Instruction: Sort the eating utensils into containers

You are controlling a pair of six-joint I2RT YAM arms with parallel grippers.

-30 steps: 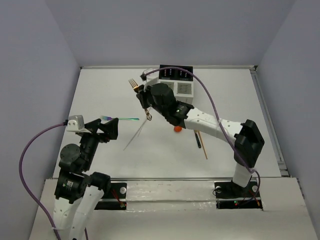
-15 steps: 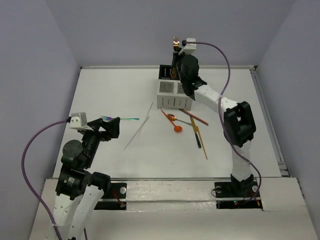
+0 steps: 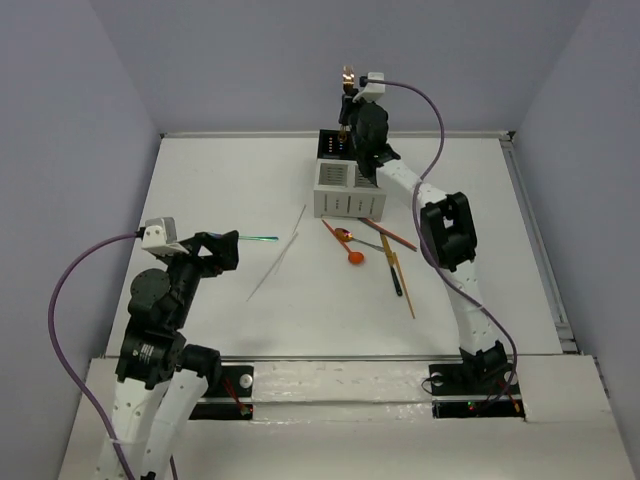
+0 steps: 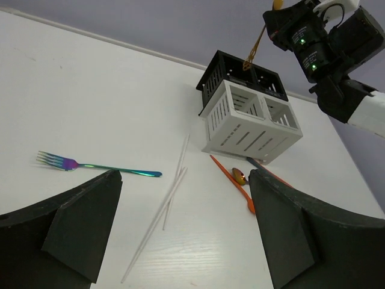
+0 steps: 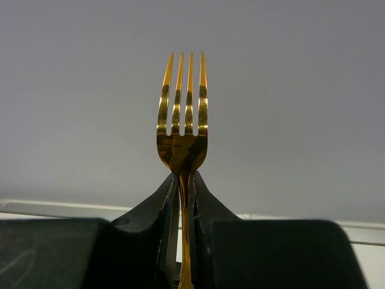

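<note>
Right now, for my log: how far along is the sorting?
Done: nothing visibly in the caddy yet. In hand: the right gripper holds the gold fork upright, handle at a black compartment. Remaining: iridescent fork, white sticks, orange spoons, coloured sticks on the table.

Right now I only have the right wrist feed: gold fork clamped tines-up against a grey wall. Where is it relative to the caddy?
Observer: The right gripper holds the gold fork upright over the black rear half of the caddy. The handle's end is about at the rim, and I can't tell if it's inside.
Operator: Left arm in the way?
Observer: No. The left gripper is open and empty, well apart from the caddy.
Operator: What's unsorted?
Observer: An iridescent fork lies by the left gripper, with white sticks and orange spoons nearer the caddy.
</note>
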